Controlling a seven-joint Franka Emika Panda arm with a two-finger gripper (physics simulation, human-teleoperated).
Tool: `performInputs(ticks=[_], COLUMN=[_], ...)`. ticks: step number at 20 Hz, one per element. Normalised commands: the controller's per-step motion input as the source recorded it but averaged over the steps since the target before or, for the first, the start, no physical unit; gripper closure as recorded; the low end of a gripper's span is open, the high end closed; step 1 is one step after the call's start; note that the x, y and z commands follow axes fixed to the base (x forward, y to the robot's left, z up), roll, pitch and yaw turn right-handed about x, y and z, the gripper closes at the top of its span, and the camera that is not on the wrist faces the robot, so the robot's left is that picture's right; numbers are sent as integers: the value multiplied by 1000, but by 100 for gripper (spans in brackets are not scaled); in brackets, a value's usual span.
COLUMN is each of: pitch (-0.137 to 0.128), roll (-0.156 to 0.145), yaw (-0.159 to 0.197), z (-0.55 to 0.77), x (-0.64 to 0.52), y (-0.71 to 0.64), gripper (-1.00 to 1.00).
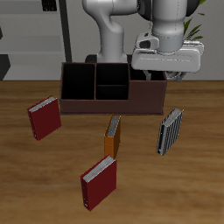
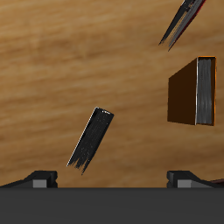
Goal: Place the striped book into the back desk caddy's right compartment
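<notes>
Wrist view: we hover over the striped book [image 2: 91,138], gripper [image 2: 112,179] spread wide, empty.
We should descend, fingers straddling its thin upright edge.

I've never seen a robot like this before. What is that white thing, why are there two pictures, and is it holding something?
The white thing is a robot arm in a computer simulation. Its grasping part, the tool, hangs above a wooden table. One picture looks at the robot from the front and above. The other comes from a camera on the tool, looking down. On the table stand a striped book, an orange book and two red books. Farther back sits the back desk caddy, a brown box with sections. The tool holds nothing; it is open.
</notes>
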Motion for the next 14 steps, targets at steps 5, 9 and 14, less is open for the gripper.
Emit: performInputs(ticks=[5,9,14], pitch=[-24,3,-17], roll=[-12,4,26], yaw=[-41,-56,-35], z=[-139,-130,-340], x=[132,105,99], y=[151,24,4], gripper=[-100,-100,-100])
